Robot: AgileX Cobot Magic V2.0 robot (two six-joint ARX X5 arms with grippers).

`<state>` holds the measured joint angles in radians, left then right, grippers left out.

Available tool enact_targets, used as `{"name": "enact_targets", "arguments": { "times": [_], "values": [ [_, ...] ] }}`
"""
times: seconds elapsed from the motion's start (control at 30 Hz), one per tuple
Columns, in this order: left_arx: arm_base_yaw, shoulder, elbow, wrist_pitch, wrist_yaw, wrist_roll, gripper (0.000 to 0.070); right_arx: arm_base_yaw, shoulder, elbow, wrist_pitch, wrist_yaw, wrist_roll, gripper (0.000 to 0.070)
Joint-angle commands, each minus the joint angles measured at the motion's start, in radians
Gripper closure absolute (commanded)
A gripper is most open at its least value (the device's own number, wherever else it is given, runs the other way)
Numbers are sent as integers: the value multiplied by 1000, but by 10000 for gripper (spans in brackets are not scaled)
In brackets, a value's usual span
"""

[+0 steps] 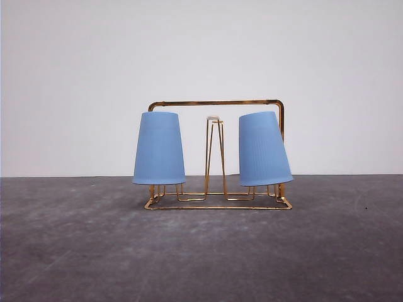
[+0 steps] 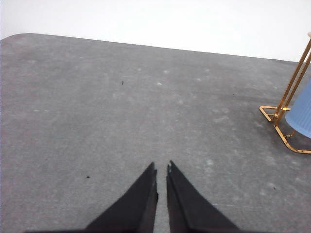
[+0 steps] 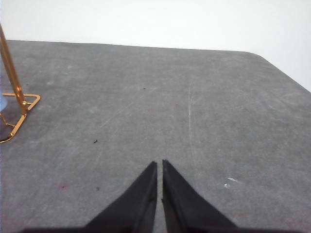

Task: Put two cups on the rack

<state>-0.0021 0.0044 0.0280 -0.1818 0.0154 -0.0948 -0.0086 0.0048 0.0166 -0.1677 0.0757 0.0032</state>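
Low, level front cam facing rack (image 1: 217, 154); both wrist cams low over table (image 2: 97, 107), each catching rack's corner.

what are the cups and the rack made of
The cups look like light blue plastic: matte, opaque, with fine vertical ribbing. The rack looks like thin metal wire in a shiny gold finish; its middle prongs carry a white tip, possibly plastic or rubber.

Soft even light, faint shadows

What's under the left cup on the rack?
Below the left cup's rim, thin gold wire legs run down to the rack's base. Whatever prong holds it up inside is hidden by the cup wall.
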Motion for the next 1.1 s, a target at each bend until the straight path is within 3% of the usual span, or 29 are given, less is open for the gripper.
{"name": "enact_targets", "arguments": {
  "times": [0.0,1.07],
  "values": [
    [2,-1,-14,-6,-1,-2,684,-3,-1,-4,11,3,-3,684],
    [2,-1,-14,-6,-1,-2,684,-3,-1,-4,11,3,-3,684]
  ]
}}
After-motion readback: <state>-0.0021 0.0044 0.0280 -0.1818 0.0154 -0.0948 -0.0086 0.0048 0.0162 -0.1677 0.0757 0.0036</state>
